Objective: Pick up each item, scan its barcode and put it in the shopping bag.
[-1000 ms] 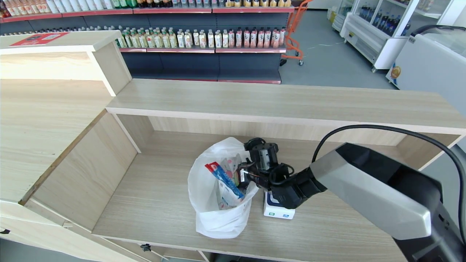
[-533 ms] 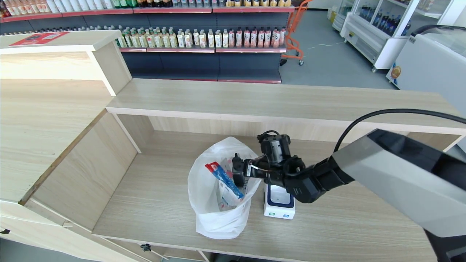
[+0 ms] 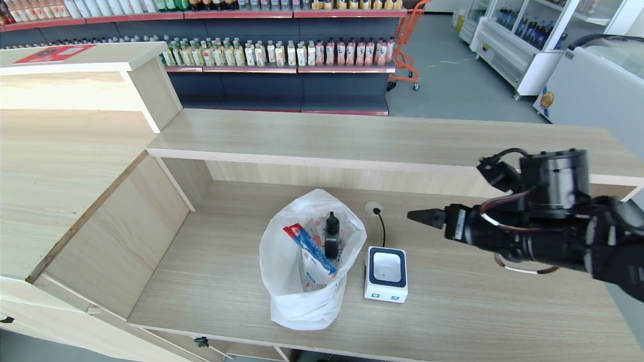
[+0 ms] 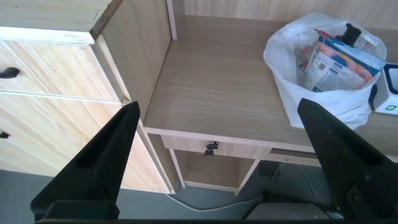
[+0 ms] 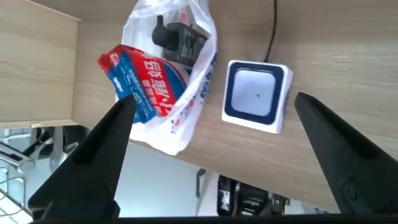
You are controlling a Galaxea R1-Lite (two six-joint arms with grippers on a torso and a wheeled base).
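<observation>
Over the counter, right claw spread, well right of shopping bag, left claw spread too

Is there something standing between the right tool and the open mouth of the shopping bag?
Nothing visible does. The right tool hangs open and empty above the counter. The scanner sits lower, beside the shopping bag, under that path rather than in it. The bag's mouth is open upward.

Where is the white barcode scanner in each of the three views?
Head view: scanner on the counter, right of the shopping bag.
Left wrist view: scanner beside the bag, partly cropped.
Right wrist view: scanner beside the bag, in full.
Shared landmark: the shopping bag.
</observation>
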